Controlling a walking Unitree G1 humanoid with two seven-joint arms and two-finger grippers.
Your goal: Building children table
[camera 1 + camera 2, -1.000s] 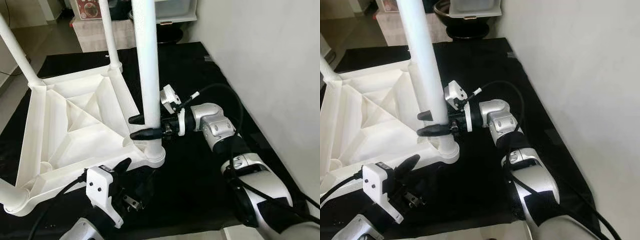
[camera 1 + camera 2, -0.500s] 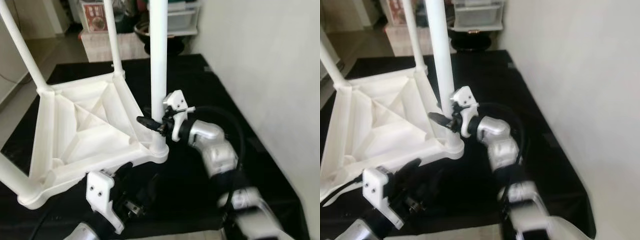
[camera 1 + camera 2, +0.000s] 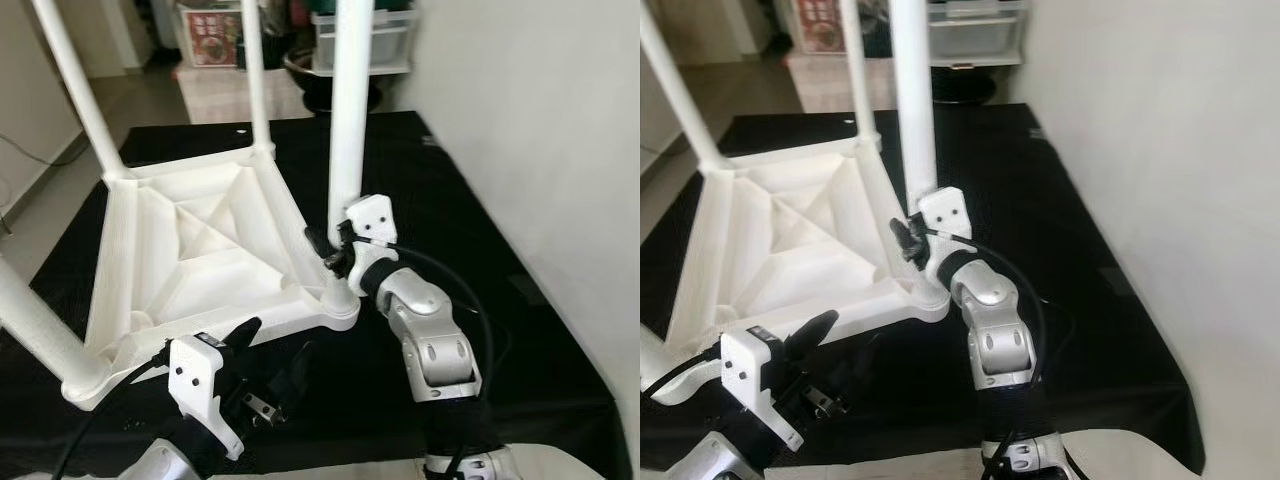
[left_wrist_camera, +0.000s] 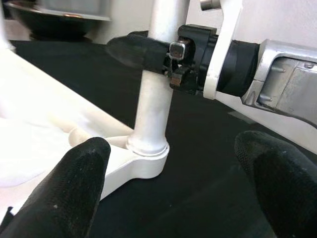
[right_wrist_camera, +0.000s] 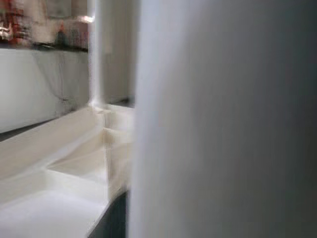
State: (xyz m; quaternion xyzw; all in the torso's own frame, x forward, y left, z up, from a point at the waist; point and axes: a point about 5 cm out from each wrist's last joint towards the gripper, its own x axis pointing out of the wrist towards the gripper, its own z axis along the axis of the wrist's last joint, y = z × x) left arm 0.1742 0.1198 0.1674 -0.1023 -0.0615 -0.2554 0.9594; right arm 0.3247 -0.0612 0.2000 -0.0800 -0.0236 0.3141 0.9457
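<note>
Left eye view | right tool (image 3: 325,252) clamped on table leg (image 3: 349,150) | left tool (image 4: 173,198) spread wide, holding nothing

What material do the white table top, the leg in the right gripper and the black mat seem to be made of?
Table top: probably moulded plastic, matt white with cast ribs. Leg, gripped by the right gripper: likely the same plastic, smooth with a slight sheen. Mat: perhaps thin rubber or fabric, dull black; unclear.

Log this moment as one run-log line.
right gripper: shut on table leg above corner socket | left gripper: open, near that corner | tabletop: upside down on black mat
</note>
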